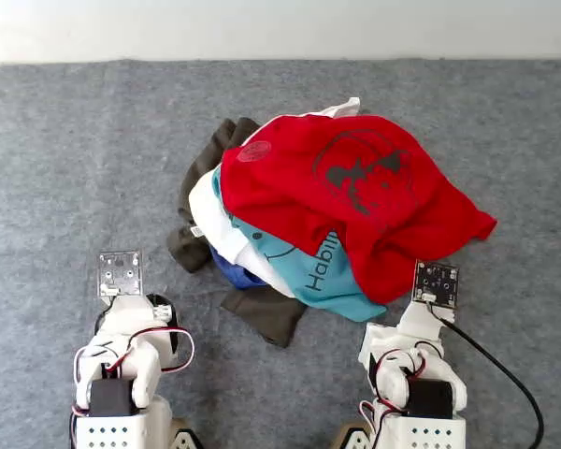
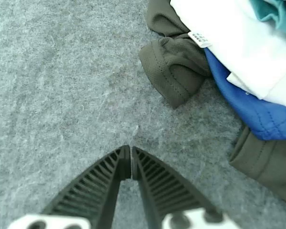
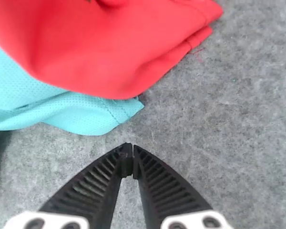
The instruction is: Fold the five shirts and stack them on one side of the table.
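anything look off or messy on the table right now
Nothing damaged, but the shirts lie in one crumpled heap on the table: red shirt on top, teal shirt, white shirt, blue shirt and dark olive shirt poking out underneath, none folded. The left pincer and right pincer are shut, holding nothing.

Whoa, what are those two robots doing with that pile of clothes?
Nothing is folded yet. The shirts lie in a heap on the grey table: red shirt on top, teal shirt, white shirt, blue shirt and dark shirt under it. The left hand and right hand sit just short of the heap, both shut, holding nothing.
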